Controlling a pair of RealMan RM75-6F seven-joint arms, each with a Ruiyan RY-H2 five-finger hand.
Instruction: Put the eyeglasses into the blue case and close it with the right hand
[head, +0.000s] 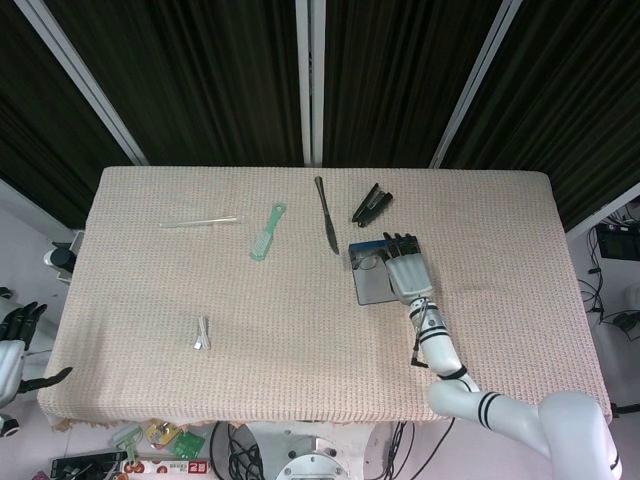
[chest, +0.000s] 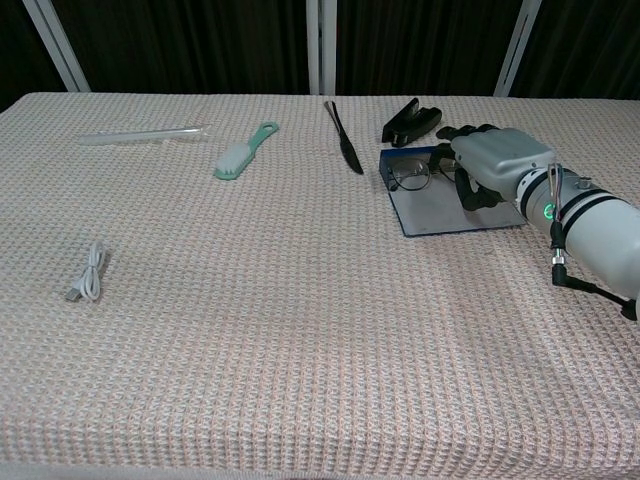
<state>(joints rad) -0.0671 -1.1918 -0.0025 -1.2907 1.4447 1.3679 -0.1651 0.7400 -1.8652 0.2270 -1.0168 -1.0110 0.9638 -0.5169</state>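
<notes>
table (head: 300, 330), knit cloth cover | blue case (head: 370, 283), open, right of centre | eyeglasses (head: 372, 262) at case's far end | right hand (head: 406, 272) over case's right part, fingers (head: 398, 243) extended | knife (head: 325, 215), stapler (head: 371, 203) beyond case | brush (head: 266, 232), clear stick (head: 200, 221), cable (head: 202, 333) left of case | left hand (head: 18, 335) off table's left edge
</notes>
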